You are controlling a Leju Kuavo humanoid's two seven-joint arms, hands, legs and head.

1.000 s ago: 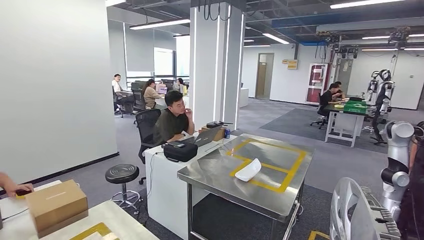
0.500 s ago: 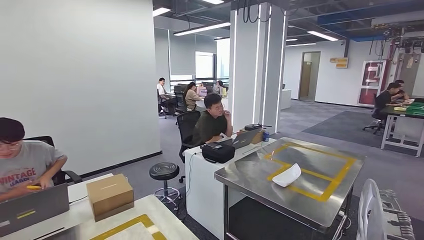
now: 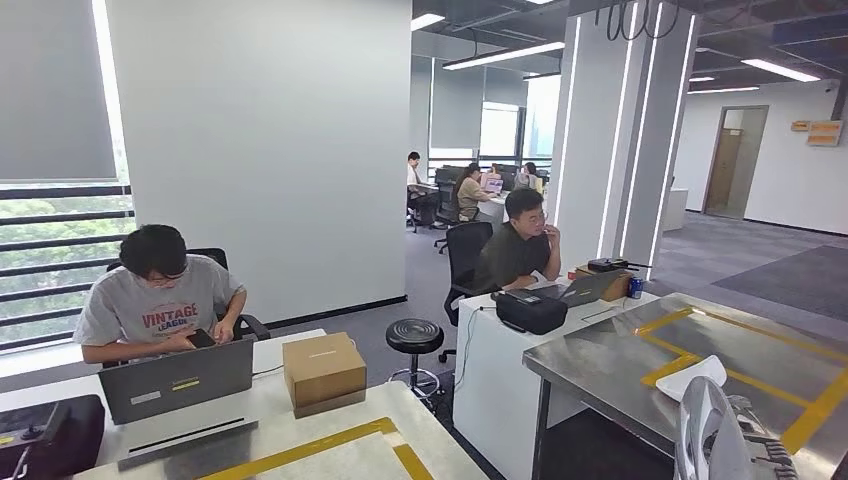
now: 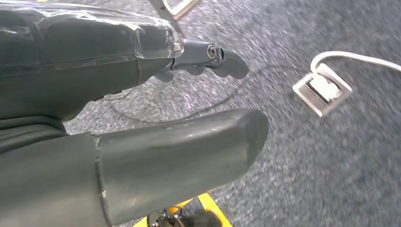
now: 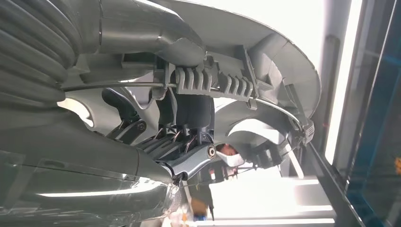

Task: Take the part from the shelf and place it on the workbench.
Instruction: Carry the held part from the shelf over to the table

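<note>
Part: one grey ribbed plastic part (image 3: 712,438), held up in the right hand (image 5: 142,156) at the lower right of the head view, its lower edge cut off by the frame; it sits in front of the workbench, not on it.
Right hand: the right wrist view shows the dark fingers (image 5: 191,116) hooked through an opening of the part (image 5: 246,61) and the thumb along its outer face, so the hand grips it; in the head view the part hides the hand.
Left hand: one, the left hand (image 4: 118,109), hangs over grey carpet with thumb and fingers apart and nothing between them.
Workbench: one steel workbench (image 3: 620,350) with yellow tape lines, just beyond the held part; a single white curved piece (image 3: 690,377) lies on it, partly hidden behind the part.
Other tables: a white desk (image 3: 500,340) with a black bag (image 3: 530,312) beyond the workbench; a nearer table (image 3: 330,450) with yellow tape, one cardboard box (image 3: 322,372) and one laptop (image 3: 175,380), well off to the left of the right hand.
People: two seated close by, a few more far back, too small to count surely.
Floor: the left wrist view shows one white floor socket (image 4: 322,90) with a cable beyond the left hand, blurred.
</note>
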